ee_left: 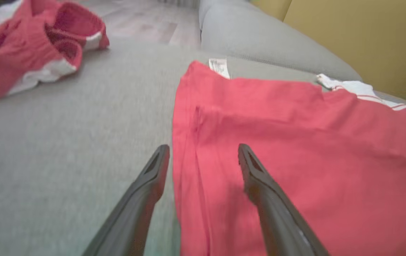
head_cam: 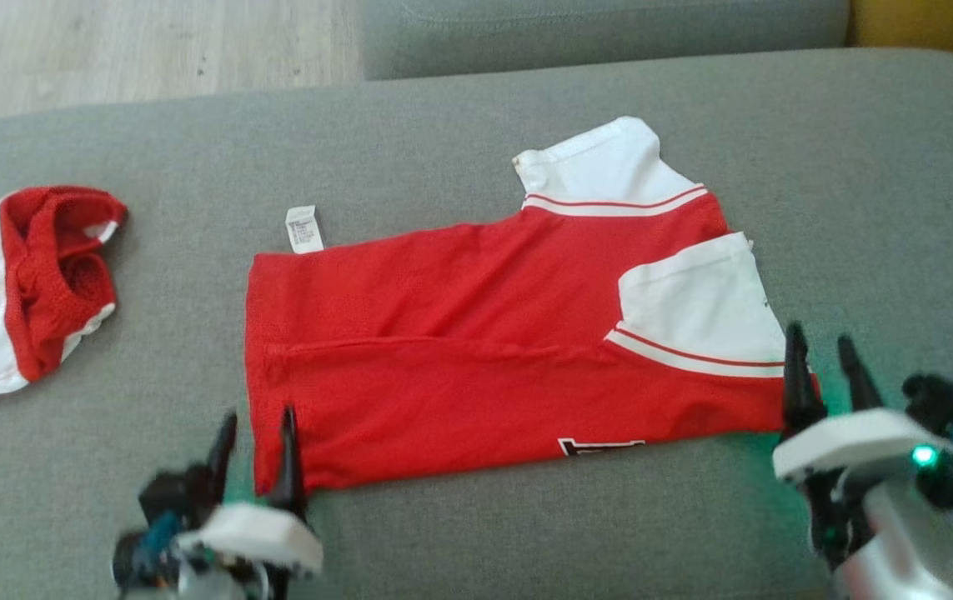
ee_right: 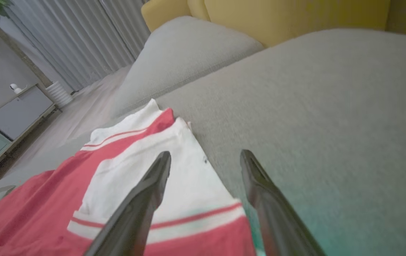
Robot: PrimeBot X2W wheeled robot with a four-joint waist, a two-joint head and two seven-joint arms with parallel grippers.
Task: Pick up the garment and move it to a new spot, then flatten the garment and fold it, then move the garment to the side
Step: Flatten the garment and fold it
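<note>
The garment (head_cam: pixel 476 342) is a red shirt with white sleeves, folded lengthwise and lying flat on the grey cushion (head_cam: pixel 476 533). A white label (head_cam: pixel 304 228) sticks out at its far left corner. My left gripper (head_cam: pixel 255 442) stands open at the garment's near left corner, its fingers straddling the hem edge (ee_left: pixel 179 185). Open too, my right gripper (head_cam: pixel 822 358) hovers at the near right corner beside the white sleeve (ee_right: pixel 174 177). Neither holds any cloth.
A second red and white garment (head_cam: pixel 17 292) lies bunched at the cushion's left edge. Another grey cushion (head_cam: pixel 601 33) sits behind, with wooden floor (head_cam: pixel 142 50) at far left and a yellow seat (ee_right: pixel 277 17) beyond.
</note>
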